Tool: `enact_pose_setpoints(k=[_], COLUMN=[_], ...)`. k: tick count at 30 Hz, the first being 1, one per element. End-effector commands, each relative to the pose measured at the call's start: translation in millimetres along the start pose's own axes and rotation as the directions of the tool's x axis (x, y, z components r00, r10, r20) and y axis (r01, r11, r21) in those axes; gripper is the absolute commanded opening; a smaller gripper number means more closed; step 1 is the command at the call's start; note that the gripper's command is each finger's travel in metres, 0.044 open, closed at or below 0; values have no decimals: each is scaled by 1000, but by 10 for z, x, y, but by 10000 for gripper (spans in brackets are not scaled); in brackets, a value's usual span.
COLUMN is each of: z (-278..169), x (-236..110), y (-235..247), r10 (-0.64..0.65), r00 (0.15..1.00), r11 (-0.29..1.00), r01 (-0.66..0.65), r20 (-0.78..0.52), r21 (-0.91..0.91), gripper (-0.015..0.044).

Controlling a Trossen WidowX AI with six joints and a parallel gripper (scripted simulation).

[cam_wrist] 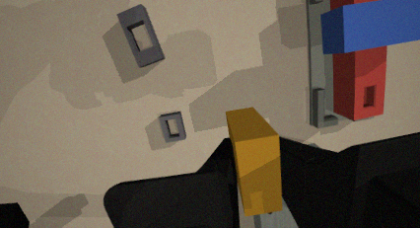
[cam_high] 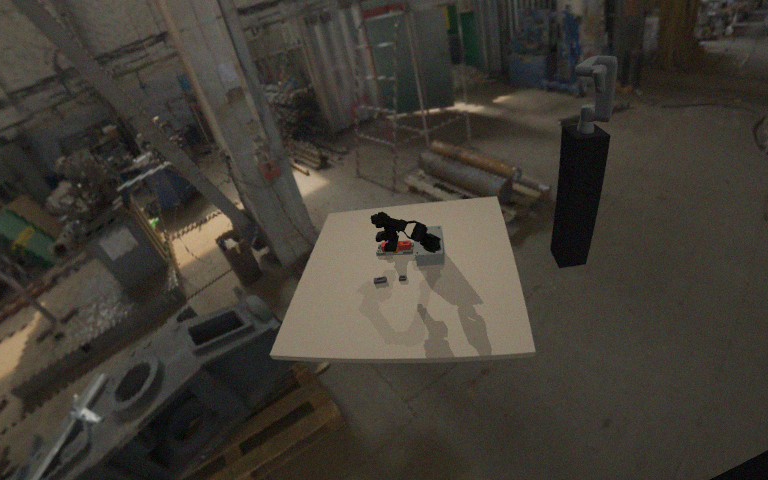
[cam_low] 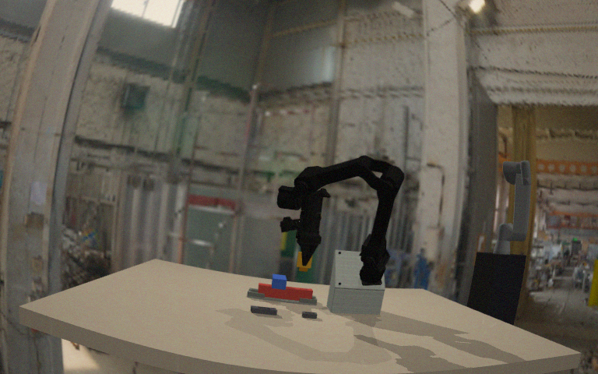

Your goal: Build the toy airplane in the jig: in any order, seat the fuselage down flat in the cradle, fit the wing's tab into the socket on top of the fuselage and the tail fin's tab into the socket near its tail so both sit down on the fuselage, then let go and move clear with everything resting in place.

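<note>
The red fuselage lies in the grey cradle. The blue wing sits across its top. The socket near its tail shows open in the wrist view. My gripper is shut on the yellow tail fin. It holds the fin in the air, above and just beside the fuselage's tail end. In the top view the arm hides the fin.
Two small grey holders lie on the table in front of the cradle, a longer one and a smaller one. The arm's grey base block stands right of the cradle.
</note>
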State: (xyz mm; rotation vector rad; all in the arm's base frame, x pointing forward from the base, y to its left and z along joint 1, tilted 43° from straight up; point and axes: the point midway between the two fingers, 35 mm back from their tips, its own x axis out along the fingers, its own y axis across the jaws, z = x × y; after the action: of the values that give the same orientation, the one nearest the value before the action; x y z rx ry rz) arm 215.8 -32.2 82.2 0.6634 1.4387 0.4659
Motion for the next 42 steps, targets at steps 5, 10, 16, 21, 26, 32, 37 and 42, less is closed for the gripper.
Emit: enact_pose_setpoints(k=[5,10,16,21,26,32,37,42], z=[45,63,71,67,53,24,-11,-55], x=[38,62,95,127,163,214,261,314], y=[-271,-433,-629,-793,-955,-1148,-1305,-1459], r10=[-7,-9,-10,-11,-10,-9,-6,-3], r00=[1000,1000,1000,1000,1000,1000,1000,1000], r11=[1000,1000,1000,1000,1000,1000,1000,1000], r01=[7,9,10,11,10,9,6,3], r20=[-5,-4,-4,-4,-4,-4,-4,-4], r21=[-2,-2,-4,-5,-7,-9,-11,-13], gripper=[0,0,0,0,0,0,0,0])
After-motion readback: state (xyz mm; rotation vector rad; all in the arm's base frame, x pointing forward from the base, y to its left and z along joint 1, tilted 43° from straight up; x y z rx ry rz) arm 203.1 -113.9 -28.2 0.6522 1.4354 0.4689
